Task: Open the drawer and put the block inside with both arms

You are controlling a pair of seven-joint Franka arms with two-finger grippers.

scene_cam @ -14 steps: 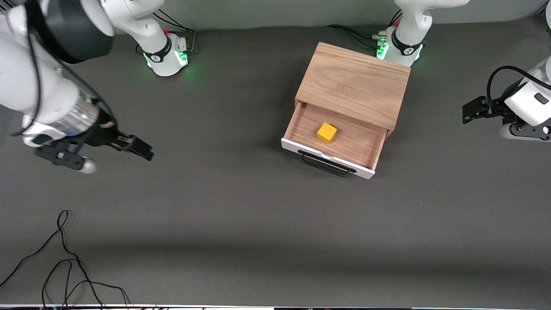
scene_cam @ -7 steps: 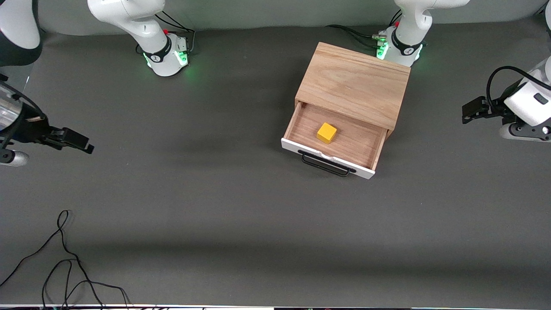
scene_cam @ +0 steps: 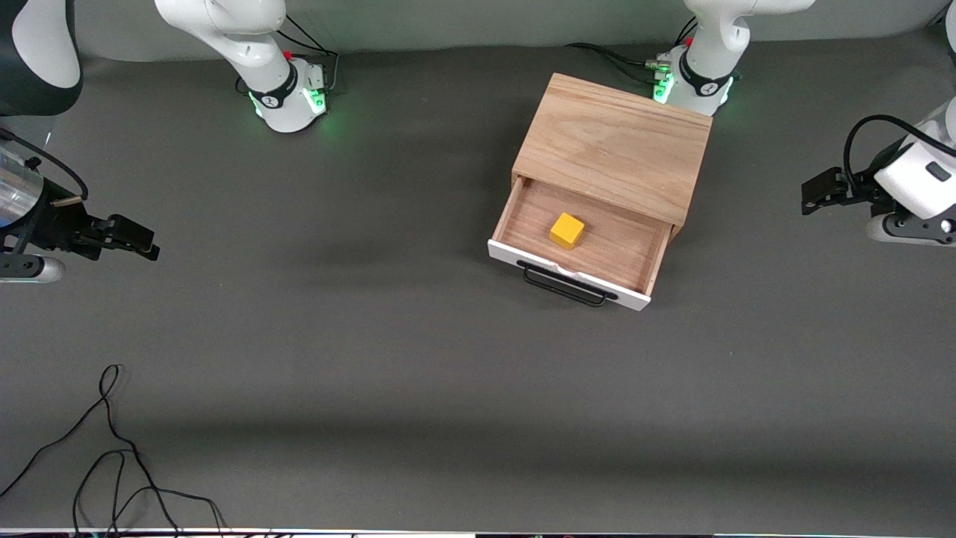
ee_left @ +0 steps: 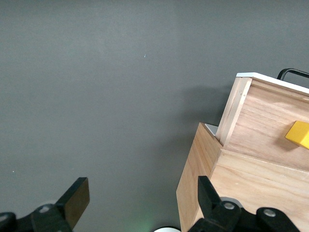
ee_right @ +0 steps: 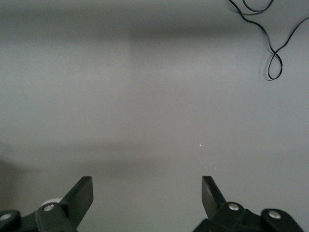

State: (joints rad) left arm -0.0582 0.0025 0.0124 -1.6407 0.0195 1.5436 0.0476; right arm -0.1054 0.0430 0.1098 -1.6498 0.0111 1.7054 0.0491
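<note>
The drawer (scene_cam: 575, 280) stands pulled open from the oak box (scene_cam: 612, 146), white front and black bar handle toward the front camera. The yellow block (scene_cam: 567, 230) lies inside on the wood floor; the left wrist view shows the block (ee_left: 298, 135) and the drawer's side wall (ee_left: 235, 111) too. My left gripper (scene_cam: 810, 192) is open and empty over the table at the left arm's end, apart from the box; the left wrist view shows it open (ee_left: 142, 200). My right gripper (scene_cam: 138, 240) is open and empty over the table at the right arm's end; the right wrist view shows it open (ee_right: 147, 195).
A loose black cable (scene_cam: 112, 456) lies on the table near the front camera at the right arm's end; it shows in the right wrist view (ee_right: 270, 43). The arm bases (scene_cam: 287, 93) glow green along the table's top edge.
My right gripper has drawn back from the table's middle toward the right arm's end, with most of the travel in the first half second. The left arm, drawer and block have not moved.
</note>
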